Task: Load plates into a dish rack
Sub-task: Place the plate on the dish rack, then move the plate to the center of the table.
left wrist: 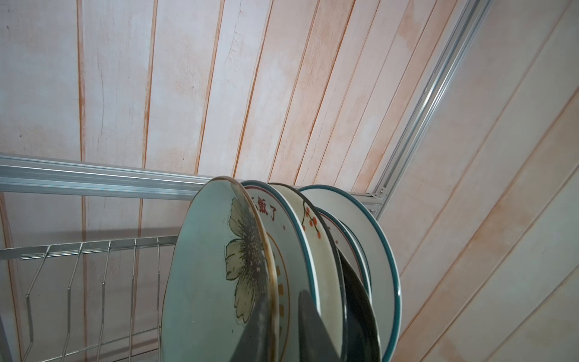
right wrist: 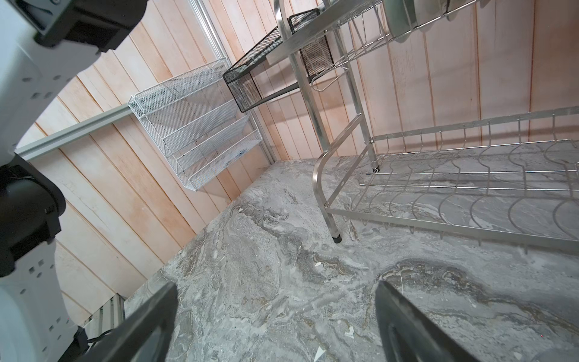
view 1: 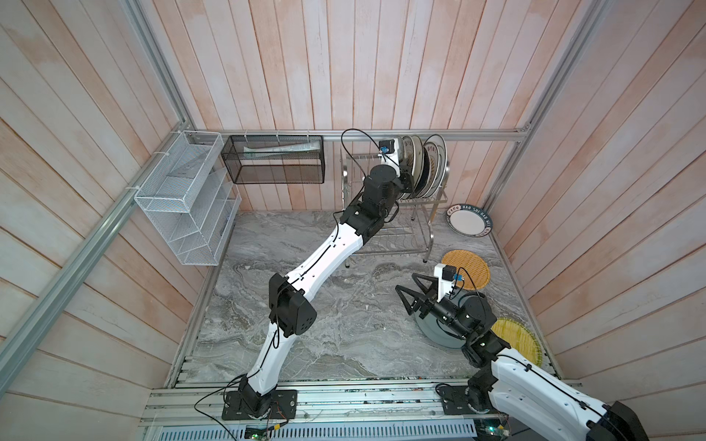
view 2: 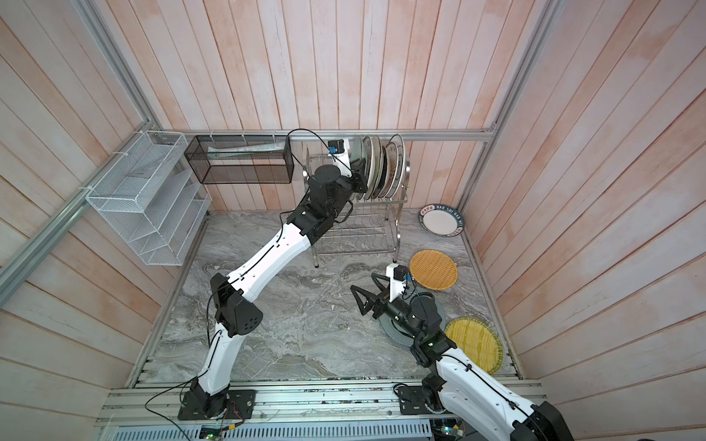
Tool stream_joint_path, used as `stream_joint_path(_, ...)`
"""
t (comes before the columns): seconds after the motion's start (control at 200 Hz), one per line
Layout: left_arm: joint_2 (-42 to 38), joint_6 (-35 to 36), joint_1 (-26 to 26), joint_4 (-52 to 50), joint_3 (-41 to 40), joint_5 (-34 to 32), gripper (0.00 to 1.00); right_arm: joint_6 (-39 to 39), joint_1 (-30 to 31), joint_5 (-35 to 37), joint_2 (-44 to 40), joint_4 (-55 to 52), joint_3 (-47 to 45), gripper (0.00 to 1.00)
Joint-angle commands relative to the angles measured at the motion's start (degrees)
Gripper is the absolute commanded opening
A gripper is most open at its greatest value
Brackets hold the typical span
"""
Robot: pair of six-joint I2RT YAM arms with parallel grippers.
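A: Sweep left to right. What's there?
B: Upper left in both top views: white mesh organiser (view 1: 183,198) on the side wall. Right of it, black mesh basket (view 1: 273,158) on the back wall.
A: Rack?
B: dish rack (view 1: 401,238) stands on the marble table (view 1: 324,305), back edge, right of centre frame. Upper tier carries a row of plates (view 2: 382,168) on edge.
A: Left arm?
B: left gripper (left wrist: 283,296) sits at the left end of that row. Left wrist view: its fingers (left wrist: 253,329) straddle the rim of the pale green flower plate (left wrist: 203,266). Jaws slightly parted. A strip of the next plate shows between rim and one finger, so it doesn't look clamped. That plate stands upright in the rack. Behind it: white plate with red characters (left wrist: 269,216), cream berry plate (left wrist: 300,207), black plate (left wrist: 357,307), teal-rimmed white plate (left wrist: 354,213).
A: Right arm?
B: right gripper (view 1: 412,290) hovers over the table, lower right of centre. Jaws wide apart, nothing between them; right wrist view shows only marble there. The arm hangs over a grey-blue plate (view 1: 429,330) lying flat.
A: Loose plates?
B: All right of the rack, on the table. blue-lettered white plate (view 1: 469,220) in the back right corner. woven orange plate (view 1: 466,269) between it and the right gripper. woven yellow plate (view 1: 515,336) lower right, partly under the arm.
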Motion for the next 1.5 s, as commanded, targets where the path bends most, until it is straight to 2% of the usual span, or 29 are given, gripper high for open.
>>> stream_joint_path(0.0,1.27,1.03,-0.12,1.64,2.06,0.84,0.21,0.09,0.47,0.22,-0.35,1.07,0.74,0.98)
stream_joint_path(0.26,-0.2,0.96,-0.16,0.47,3.2,0.74,0.28,-0.14,0.47,0.3,-0.85,0.75,0.72,0.98)
stream_joint_path(0.42,-3.62,0.25,0.27,0.78,1.1,2.22,0.28,-0.43,0.47,0.79,-1.13,0.39,0.74,0.98)
stream_joint_path(0.735,-14.67,-2.9,2.6,1.16,-8.58,7.69,0.28,-1.56,0.46,2.05,-1.12,-0.5,0.83,0.98)
stream_joint_path(0.825,-19.47,-4.9,4.08,1.41,-14.4,10.19,0.28,-1.85,0.43,2.85,-1.13,-0.8,0.84,0.98)
stream_joint_path(0.945,-28.4,-4.05,5.53,4.65,-26.73,12.61,0.28,-1.67,0.46,3.1,-1.48,-0.68,0.65,0.98)
stream_joint_path(1.09,-39.73,-4.0,8.1,5.96,-40.1,20.06,0.28,-1.61,0.44,4.14,-1.65,-1.45,1.08,0.98)
stream_joint_path(1.405,-65.59,2.58,10.59,5.96,-67.86,33.6,0.3,-0.52,0.34,5.54,-4.08,-9.65,5.36,0.98)
stream_joint_path(1.49,-71.92,3.99,10.57,4.99,-75.26,37.43,0.36,1.13,0.31,5.85,-4.72,-12.54,5.78,0.98)
